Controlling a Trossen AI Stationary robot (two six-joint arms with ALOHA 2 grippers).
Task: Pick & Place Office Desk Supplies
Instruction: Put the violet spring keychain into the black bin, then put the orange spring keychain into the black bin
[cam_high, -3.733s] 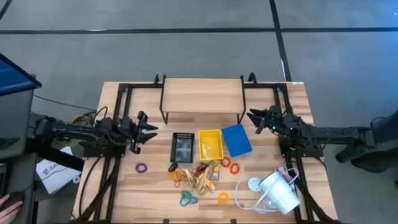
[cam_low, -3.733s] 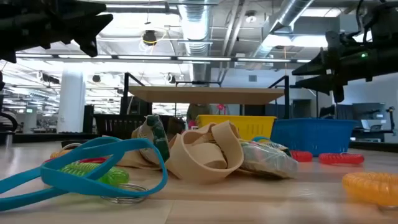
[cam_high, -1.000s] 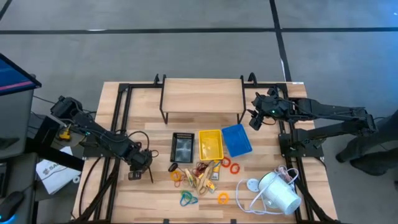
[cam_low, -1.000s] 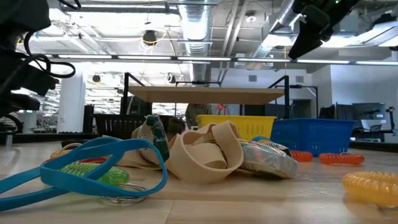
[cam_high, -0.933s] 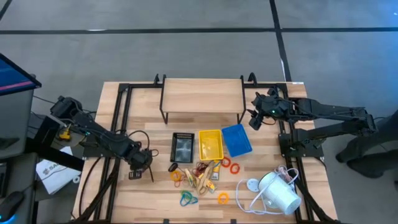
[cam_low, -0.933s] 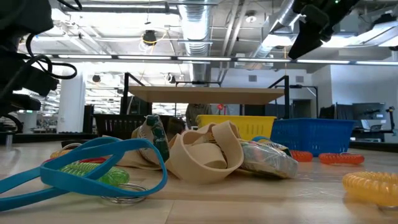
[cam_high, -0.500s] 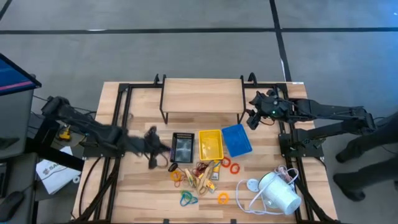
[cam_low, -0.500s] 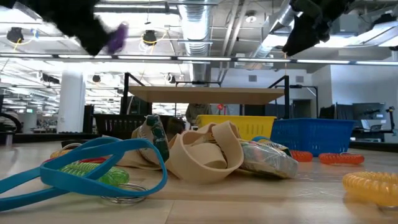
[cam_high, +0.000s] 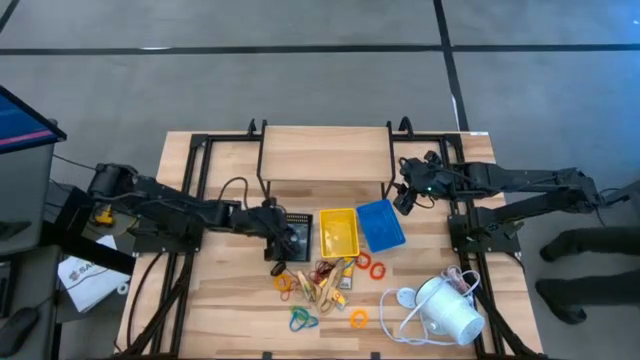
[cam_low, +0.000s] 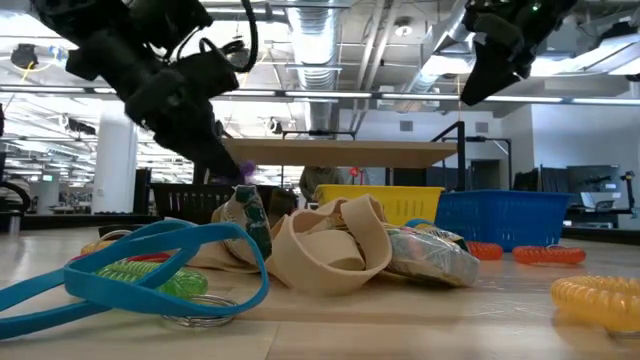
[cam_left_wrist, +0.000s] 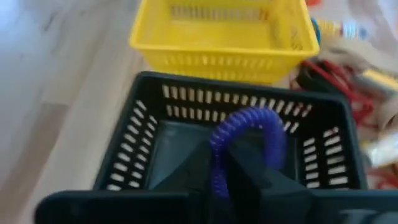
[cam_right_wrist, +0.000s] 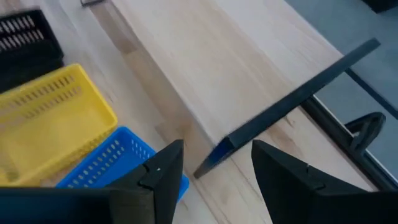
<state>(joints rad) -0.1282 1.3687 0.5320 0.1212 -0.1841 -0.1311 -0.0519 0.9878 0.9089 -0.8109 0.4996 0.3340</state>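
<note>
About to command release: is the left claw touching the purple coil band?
Touching. The left wrist view shows the purple coil band looped around the left claw fingers, above the black tray.

A wooden table (cam_high: 220, 310) carries three small trays in a row near its middle: a black mesh tray (cam_high: 296, 237), a yellow tray (cam_high: 338, 232) just beside it, and a blue tray (cam_high: 380, 224) angled next to that. A raised wooden shelf (cam_high: 325, 152) on dark legs stands along the table's far edge. Near the front right corner lies a white cylindrical device (cam_high: 450, 310) tipped on its side, with a white cord (cam_high: 395, 305) looped beside it.
</note>
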